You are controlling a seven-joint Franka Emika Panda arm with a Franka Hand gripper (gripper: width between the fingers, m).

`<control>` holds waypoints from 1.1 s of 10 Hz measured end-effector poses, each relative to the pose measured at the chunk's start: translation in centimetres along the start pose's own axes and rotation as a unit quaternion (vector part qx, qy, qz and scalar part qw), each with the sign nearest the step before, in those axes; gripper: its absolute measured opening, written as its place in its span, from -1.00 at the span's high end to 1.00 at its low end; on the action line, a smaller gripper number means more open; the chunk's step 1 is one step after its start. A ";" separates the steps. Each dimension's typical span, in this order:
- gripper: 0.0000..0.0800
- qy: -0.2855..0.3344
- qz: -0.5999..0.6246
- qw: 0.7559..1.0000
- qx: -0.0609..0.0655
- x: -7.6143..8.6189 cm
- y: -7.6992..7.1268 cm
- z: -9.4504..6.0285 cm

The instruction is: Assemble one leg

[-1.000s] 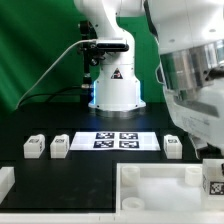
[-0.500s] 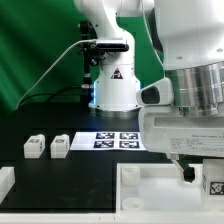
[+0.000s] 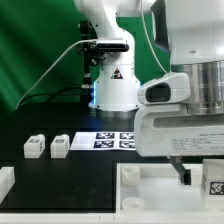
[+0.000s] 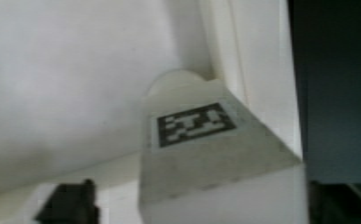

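Hovering gripper point(image 4: 195, 205) open, empty, over leg point(image 4: 209, 150); looks light, stiff, smooth plastic, best pinched across flat sides.

Black table point(image 3: 40, 172) bearing two legs point(image 3: 35, 147) point(image 3: 60, 146) side by side. The marker board point(image 3: 112, 141) lies just beside them; a white panel point(image 3: 160, 195) occupies the near edge.

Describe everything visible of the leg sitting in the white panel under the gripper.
The leg is a white, plastic-looking block carrying a black-and-white square tag on a side face. In the wrist view it stands in a corner of the large white panel, against its raised rim. The gripper hangs over it; its dark jaws flank the leg, and contact cannot be judged.
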State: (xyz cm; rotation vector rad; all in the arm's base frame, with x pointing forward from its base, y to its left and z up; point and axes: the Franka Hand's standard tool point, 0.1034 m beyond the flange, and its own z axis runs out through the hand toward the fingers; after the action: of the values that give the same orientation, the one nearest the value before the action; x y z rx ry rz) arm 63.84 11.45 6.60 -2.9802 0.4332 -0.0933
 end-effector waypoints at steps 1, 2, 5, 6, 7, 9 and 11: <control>-0.14 -0.001 0.019 1.000 0.002 0.0 0.0 0.0; 0.23 -0.001 0.073 0.997 0.003 0.0 -0.1 0.0; 0.23 0.000 0.181 0.984 -0.008 0.3 1.1 -0.1; 0.23 0.000 0.222 0.975 -0.013 0.3 1.3 -0.1; 0.23 0.006 0.246 0.969 -0.023 0.4 1.6 -0.1; 0.22 0.010 0.248 0.968 -0.029 0.5 2.0 -0.2; 0.22 0.010 0.245 0.969 -0.029 0.5 2.0 -0.2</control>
State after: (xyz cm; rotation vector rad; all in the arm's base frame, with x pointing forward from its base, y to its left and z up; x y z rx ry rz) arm 63.73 9.38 6.52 -2.8292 1.1722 -0.0616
